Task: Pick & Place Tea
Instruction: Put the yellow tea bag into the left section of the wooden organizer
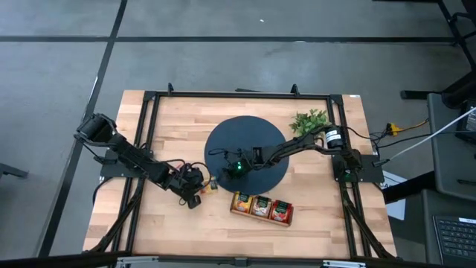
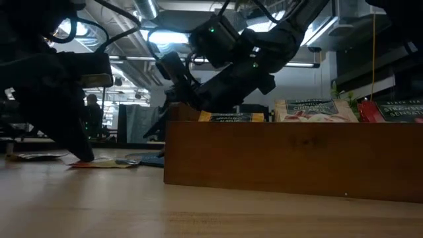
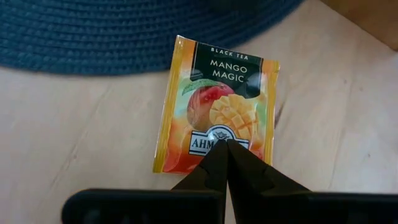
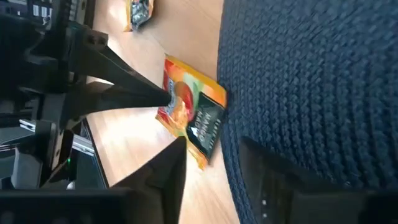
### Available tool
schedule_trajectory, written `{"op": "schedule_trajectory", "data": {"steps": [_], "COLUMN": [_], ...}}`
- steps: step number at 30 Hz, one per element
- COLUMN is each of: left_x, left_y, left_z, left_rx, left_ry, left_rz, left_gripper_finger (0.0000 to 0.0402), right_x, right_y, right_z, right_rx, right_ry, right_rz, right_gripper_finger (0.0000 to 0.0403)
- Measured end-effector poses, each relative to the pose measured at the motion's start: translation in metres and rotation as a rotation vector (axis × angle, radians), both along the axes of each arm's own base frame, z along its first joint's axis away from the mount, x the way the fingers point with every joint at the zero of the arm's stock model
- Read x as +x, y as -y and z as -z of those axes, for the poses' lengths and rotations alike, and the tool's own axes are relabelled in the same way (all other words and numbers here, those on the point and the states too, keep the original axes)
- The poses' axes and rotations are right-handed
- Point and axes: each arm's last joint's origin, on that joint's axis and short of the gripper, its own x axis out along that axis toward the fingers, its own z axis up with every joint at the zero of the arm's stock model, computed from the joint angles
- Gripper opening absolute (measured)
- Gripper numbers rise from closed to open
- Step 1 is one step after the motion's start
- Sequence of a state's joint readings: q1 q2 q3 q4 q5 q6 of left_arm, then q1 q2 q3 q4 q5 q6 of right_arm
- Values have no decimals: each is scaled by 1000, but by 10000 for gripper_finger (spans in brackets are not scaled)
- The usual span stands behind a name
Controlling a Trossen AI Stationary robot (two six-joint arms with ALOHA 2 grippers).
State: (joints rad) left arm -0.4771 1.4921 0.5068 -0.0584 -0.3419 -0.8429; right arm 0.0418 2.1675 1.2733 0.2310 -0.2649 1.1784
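An orange-yellow mango tea packet (image 3: 214,106) lies on the wooden table against the edge of the round dark woven mat (image 1: 245,152); it also shows in the right wrist view (image 4: 193,118) and the high view (image 1: 210,183). My left gripper (image 3: 224,144) is shut, its tips on this packet. My right gripper (image 4: 214,174) is open and empty, low over the mat's left part (image 1: 227,167), its fingers pointing toward the packet. A brown wooden tray (image 1: 262,208) holds more tea packets. My left gripper's shut fingertips (image 4: 163,98) rest on the packet's printed face near one end (image 3: 214,134), coming slanting down from the table's left. The packet lies on the table with its far end at the mat's edge; the right wrist view shows it slightly raised there.
The tray (image 2: 291,158) stands near the table's front edge, right of the packet, with orange, cream-white and red packets upright in it. A small green plant (image 1: 309,119) is at the back right. Another packet (image 4: 138,12) lies on the table beyond the left gripper.
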Motion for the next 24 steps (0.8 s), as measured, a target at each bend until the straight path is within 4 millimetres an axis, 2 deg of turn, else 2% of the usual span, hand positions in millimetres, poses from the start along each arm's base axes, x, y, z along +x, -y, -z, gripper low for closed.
{"op": "schedule_trajectory", "data": {"steps": [4,13,24], "left_x": [3,16,15], "left_y": [-3,-11,-2], "left_z": [-1,7,11], "left_rx": [-1,-7,-72], "left_ry": [18,45,10], "left_rz": [-22,-32,31], "left_gripper_finger": [3,3,3], "right_x": [5,15,15], "right_y": [0,2,8], "right_z": [1,7,6], "right_rx": [-6,-11,-115], "right_ry": [8,-15,-21], "right_rz": [-1,-4,-66], "right_gripper_finger": [173,177,177]}}
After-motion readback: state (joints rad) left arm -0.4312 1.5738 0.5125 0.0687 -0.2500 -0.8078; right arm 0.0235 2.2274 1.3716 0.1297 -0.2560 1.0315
